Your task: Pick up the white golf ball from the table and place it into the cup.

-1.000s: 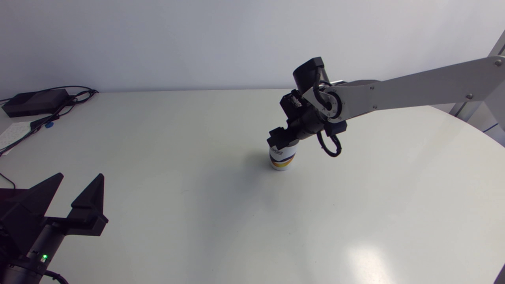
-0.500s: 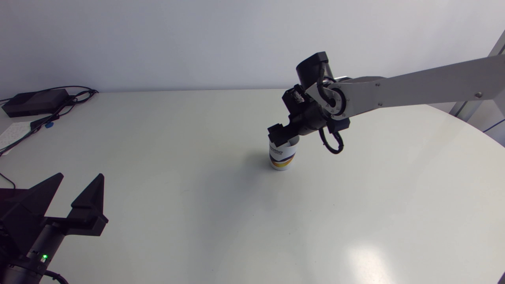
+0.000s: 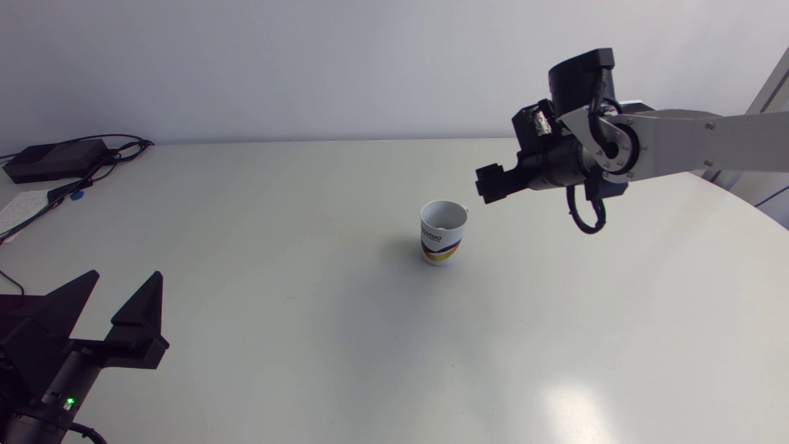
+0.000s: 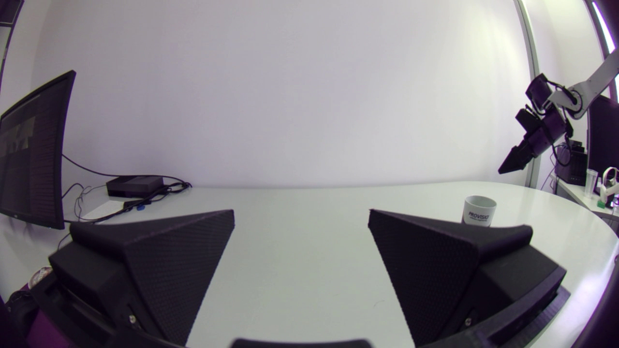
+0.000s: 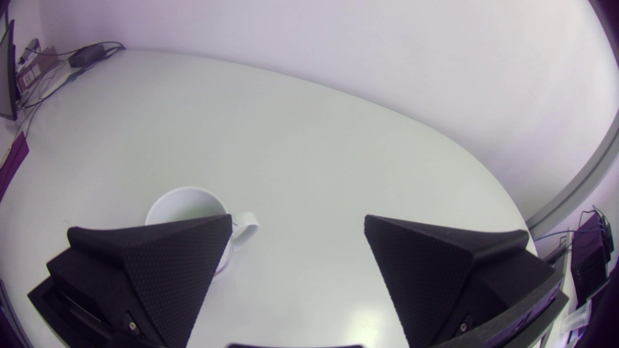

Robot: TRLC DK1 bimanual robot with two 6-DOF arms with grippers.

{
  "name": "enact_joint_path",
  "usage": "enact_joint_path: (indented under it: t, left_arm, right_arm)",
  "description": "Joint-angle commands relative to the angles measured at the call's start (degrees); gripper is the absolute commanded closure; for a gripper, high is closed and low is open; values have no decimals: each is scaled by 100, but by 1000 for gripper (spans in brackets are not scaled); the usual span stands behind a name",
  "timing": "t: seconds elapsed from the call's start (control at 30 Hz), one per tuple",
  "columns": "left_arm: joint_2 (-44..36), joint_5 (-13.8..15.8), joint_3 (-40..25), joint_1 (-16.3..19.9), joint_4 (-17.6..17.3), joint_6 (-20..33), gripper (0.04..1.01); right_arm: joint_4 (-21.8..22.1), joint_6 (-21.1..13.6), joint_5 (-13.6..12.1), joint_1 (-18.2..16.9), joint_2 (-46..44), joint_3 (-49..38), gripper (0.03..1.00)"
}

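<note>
A white cup (image 3: 442,232) with a dark and yellow print stands upright near the table's middle. No golf ball shows on the table, and I cannot make one out inside the cup. My right gripper (image 3: 490,184) hangs in the air up and to the right of the cup, apart from it. In the right wrist view this gripper (image 5: 297,220) is open and empty, and one finger overlaps the cup (image 5: 186,205) below. My left gripper (image 3: 126,277) rests open and empty at the near left corner. Its wrist view shows the cup (image 4: 478,210) far ahead.
A black box (image 3: 55,159) with cables lies at the back left corner, and a sheet of paper (image 3: 21,208) lies beside it. The table's curved edge (image 3: 758,213) runs along the right.
My right gripper has lifted away from the cup's mouth and drawn back up and to the right. The cup stayed in place. The left arm has not moved.
</note>
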Motion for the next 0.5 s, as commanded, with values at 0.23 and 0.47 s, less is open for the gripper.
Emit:
enact_joint_path:
  t: [0.23, 0.47]
  left_arm:
    - [-93, -18, -123, 41, 8, 11, 52]
    - [-93, -18, -123, 50, 8, 11, 52]
  right_arm:
    - [639, 5, 365, -451, -1091, -1367, 72]
    - [876, -100, 453, -802, -1865, -2176, 72]
